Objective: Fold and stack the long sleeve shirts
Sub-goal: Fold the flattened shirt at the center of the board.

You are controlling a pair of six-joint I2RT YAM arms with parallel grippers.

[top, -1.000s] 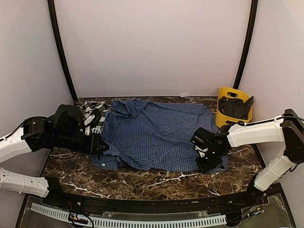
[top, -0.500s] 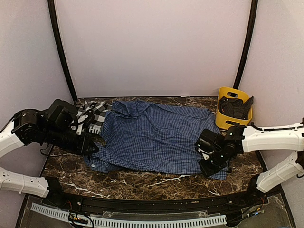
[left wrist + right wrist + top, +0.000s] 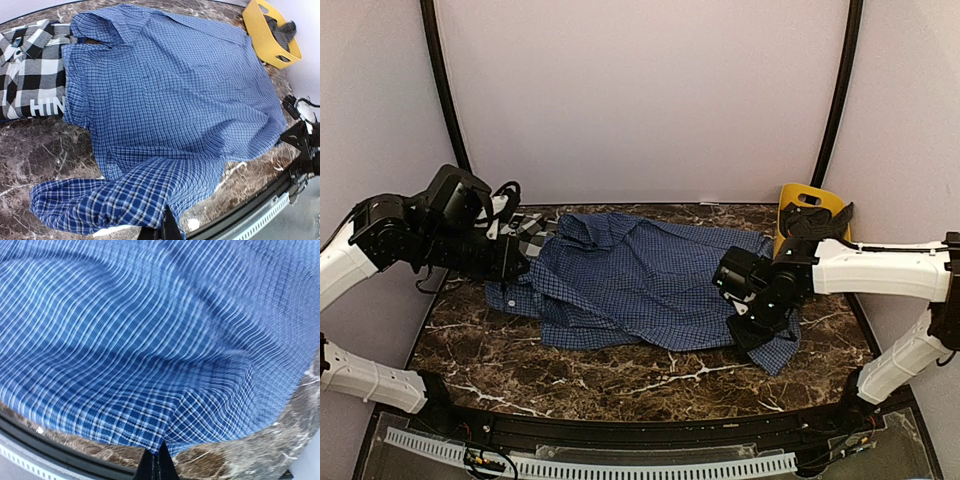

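Both arms have lifted, dragging the blue shirt [image 3: 640, 285] up the desk [image 3: 620, 375]. The left gripper [image 3: 512, 270] and right gripper [image 3: 748, 328] are each clamped tight on its near hem, cloth spread between them; the plaid shirt [image 3: 527, 228] lies just beyond the left gripper.

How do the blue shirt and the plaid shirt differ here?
The blue shirt has a fine dark check; the plaid shirt is bold black-and-white with white lettering. The blue shirt spreads across the middle; the plaid shirt lies far left, partly under it. The left gripper and right gripper pinch the blue shirt; nothing grips the plaid shirt.
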